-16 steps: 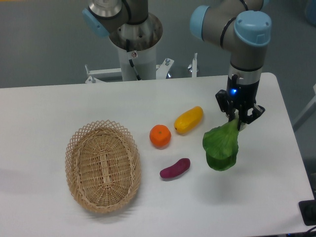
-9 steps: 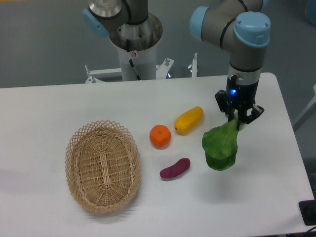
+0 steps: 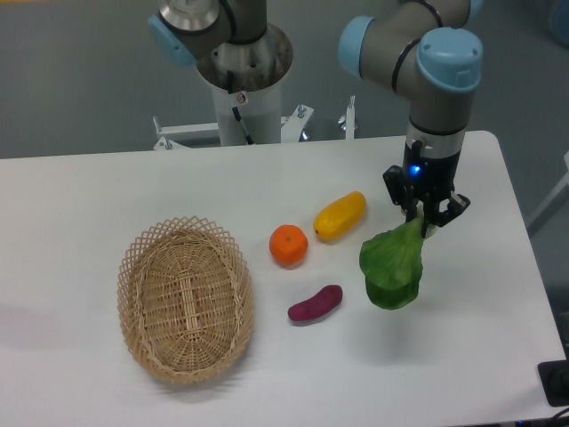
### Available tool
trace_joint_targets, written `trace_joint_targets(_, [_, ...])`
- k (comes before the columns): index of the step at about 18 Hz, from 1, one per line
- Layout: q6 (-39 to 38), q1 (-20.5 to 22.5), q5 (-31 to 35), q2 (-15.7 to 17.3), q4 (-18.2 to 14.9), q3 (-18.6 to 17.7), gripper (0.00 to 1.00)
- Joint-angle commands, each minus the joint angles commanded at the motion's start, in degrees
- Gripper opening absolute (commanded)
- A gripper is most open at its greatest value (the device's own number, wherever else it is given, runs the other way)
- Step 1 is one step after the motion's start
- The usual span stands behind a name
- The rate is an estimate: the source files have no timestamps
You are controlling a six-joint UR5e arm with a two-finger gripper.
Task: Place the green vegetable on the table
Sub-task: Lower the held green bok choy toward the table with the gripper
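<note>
Green vegetable (image 3: 391, 271), broad dark leaf, hangs pinched at its stem by the two-finger gripper (image 3: 421, 221); released here, it might roll onto the purple eggplant-shaped toy (image 3: 315, 303).

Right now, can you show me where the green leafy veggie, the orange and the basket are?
green vegetable (image 3: 391, 271), fixed camera view, middle of the dark leaf.
orange (image 3: 289, 245), fixed camera view, center of the fruit.
basket (image 3: 133, 307), fixed camera view, left side of the woven rim.
</note>
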Motion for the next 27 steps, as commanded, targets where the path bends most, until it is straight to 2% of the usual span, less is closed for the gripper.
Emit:
trace_joint_targets(8, [-5.9, -3.3, 0.2, -4.5, 7.5, -0.3, 0.34])
trace_joint_targets(13, [-5.5, -4.8, 0.2, -11.6, 13.4, 1.8, 0.34])
trace_joint_targets(19, [-5.2, -4.8, 0.2, -15.7, 13.7, 3.3, 0.34])
trace_joint_targets(22, [-5.2, -4.8, 0.1, -15.9, 13.7, 3.1, 0.35])
trace_joint_targets(27, [-5.1, -4.8, 0.2, -16.6, 13.8, 3.0, 0.44])
